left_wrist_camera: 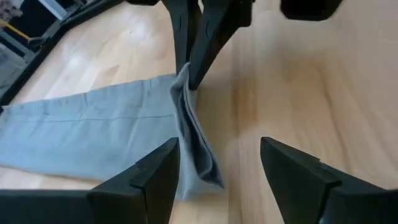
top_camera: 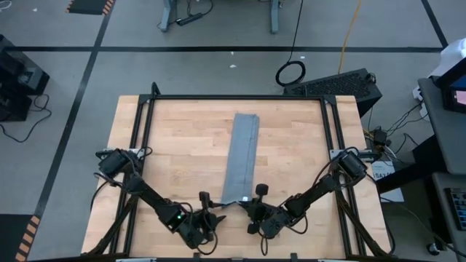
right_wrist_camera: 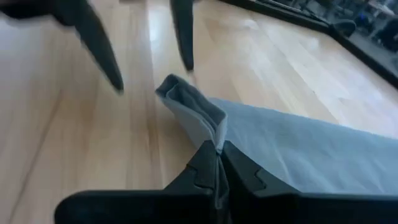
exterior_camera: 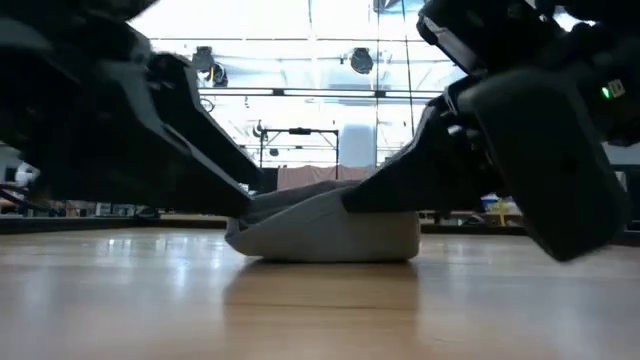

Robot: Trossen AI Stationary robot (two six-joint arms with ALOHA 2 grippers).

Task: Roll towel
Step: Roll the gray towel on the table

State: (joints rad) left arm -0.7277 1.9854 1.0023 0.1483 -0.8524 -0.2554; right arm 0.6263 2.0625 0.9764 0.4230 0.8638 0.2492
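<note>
Towel end — between right gripper fingers.

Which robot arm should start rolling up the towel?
Probably the right: its gripper is already shut on the towel at the near end. The left gripper is open beside that end, holding nothing.

Floor: grey, smooth, crossed by dark tape lines; orange-and-black hazard stripes at the upper left.
Table: light wooden top with a black metal frame along its edges.
Cables: a black coiled cable on the floor behind the table; a yellow cable runs nearby.
Equipment: a dark case at the table's far right corner.
Ceiling, low view: bright overhead lights and round hanging lamps.
</note>
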